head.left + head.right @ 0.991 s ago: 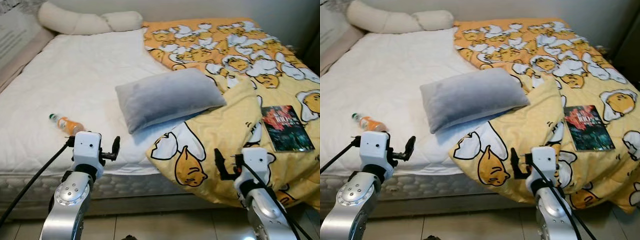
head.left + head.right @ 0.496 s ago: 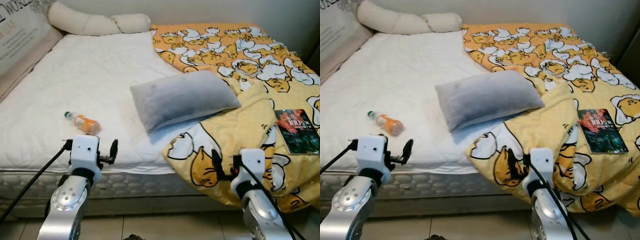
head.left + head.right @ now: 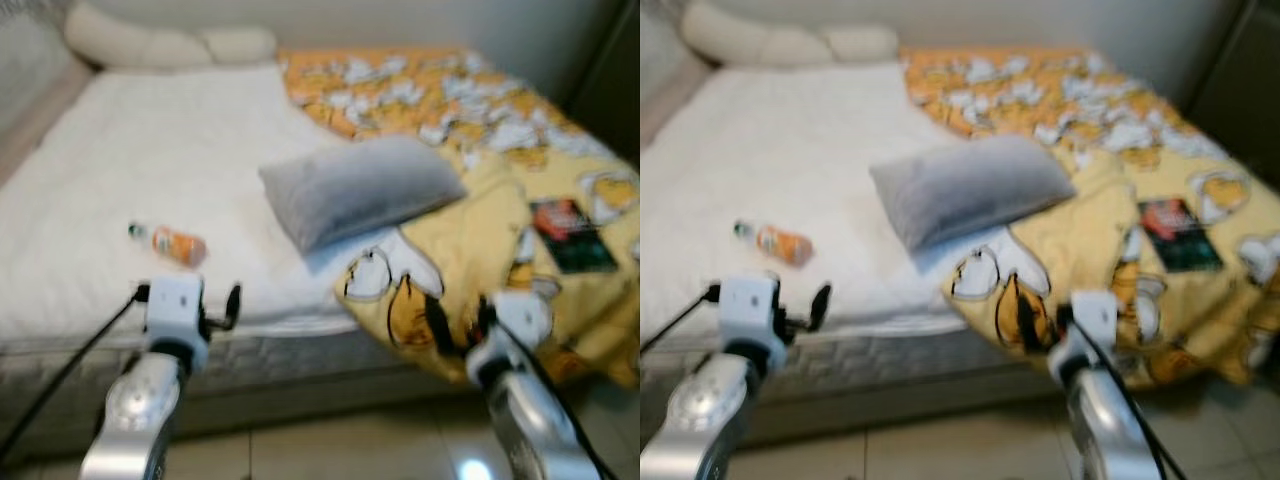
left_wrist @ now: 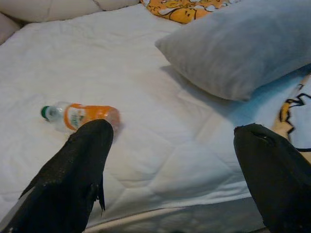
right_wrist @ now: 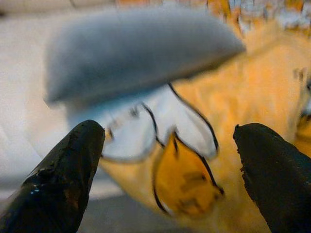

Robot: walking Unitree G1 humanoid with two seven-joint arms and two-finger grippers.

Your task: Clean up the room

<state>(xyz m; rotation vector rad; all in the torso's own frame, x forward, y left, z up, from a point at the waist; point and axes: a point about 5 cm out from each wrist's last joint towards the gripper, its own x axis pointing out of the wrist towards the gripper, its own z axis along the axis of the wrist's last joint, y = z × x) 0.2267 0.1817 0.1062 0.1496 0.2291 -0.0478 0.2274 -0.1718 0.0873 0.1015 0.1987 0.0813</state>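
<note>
Bottle [image 4: 80, 116] on bed [image 3: 150, 180], beside grey pillow [image 3: 360, 188].

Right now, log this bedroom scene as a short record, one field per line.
Surface: bed with white mattress cover
Bottle: orange bottle lying on its side on the mattress, near the front edge
Pillow: grey pillow mid-bed, partly over the yellow blanket
Book: dark book flat on the blanket
Left gripper: left gripper open, held before the bed edge, bottle ahead
Right gripper: right gripper open, facing the blanket
Image quality: head views blurred
</note>
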